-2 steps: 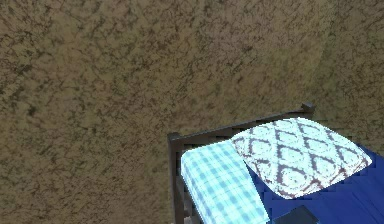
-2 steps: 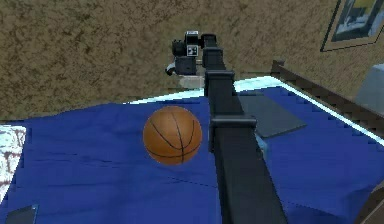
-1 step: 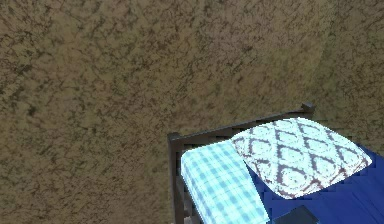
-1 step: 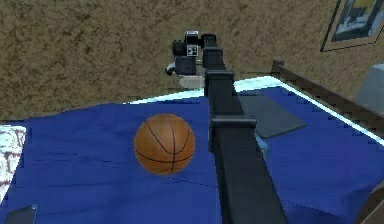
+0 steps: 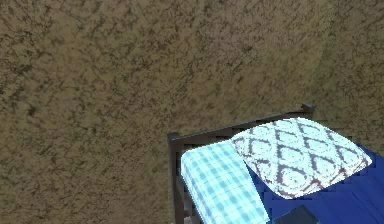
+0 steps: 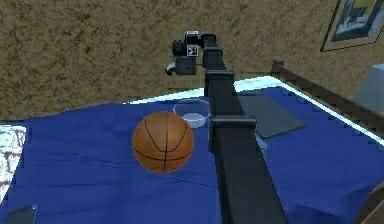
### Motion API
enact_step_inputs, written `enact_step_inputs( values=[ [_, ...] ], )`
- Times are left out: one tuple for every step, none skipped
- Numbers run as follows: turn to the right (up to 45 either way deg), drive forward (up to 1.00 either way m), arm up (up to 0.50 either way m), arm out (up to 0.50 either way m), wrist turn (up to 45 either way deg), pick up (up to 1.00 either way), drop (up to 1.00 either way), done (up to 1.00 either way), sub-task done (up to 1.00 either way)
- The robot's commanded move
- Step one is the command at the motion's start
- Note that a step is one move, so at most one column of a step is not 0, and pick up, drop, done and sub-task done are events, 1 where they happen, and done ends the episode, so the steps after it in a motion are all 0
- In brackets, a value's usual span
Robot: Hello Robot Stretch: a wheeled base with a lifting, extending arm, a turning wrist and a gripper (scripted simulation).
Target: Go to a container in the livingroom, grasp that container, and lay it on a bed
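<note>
– Gripper (image 6: 176,69) first: where does it sit?

– At the far end of the dark arm (image 6: 235,140), just below the two white squares (image 6: 191,46). It is out past the far edge of the bed (image 6: 90,125). Only the brown wall (image 6: 80,45) lies behind its far end, so it holds nothing. Anything more about its state I cannot tell.

– And the container (image 6: 192,112)?

– It is clear, shallow and bowl-shaped. It rests on the bed's blue cover just left of the arm and nearer the camera than the gripper. It looks upright.

– What else lies on that cover?

– An orange basketball (image 6: 163,142) is just in front of the container and slightly to its left. I cannot tell whether the two touch. On the other side of the arm lies a flat dark grey slab (image 6: 272,116). A small dark flat thing (image 6: 20,213) sits at the arm side view's bottom left, too small to name.

– Pillows?

– The forward view shows two at the head of the bed. A light blue checked pillow (image 5: 222,182) lies beside a white pillow with a grey pattern (image 5: 300,155). The patterned one overlaps the checked one's edge. A dark bed frame (image 5: 240,124) runs behind them against the brown wall.

– Anything on the wall?

– A framed picture (image 6: 356,22) hangs at the arm side view's upper right.
</note>
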Motion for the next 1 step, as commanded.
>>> enact_step_inputs(
  values=[
    [0.0, 0.0, 0.02, 0.0, 0.0, 0.0, 0.0, 0.0, 0.0]
  ],
)
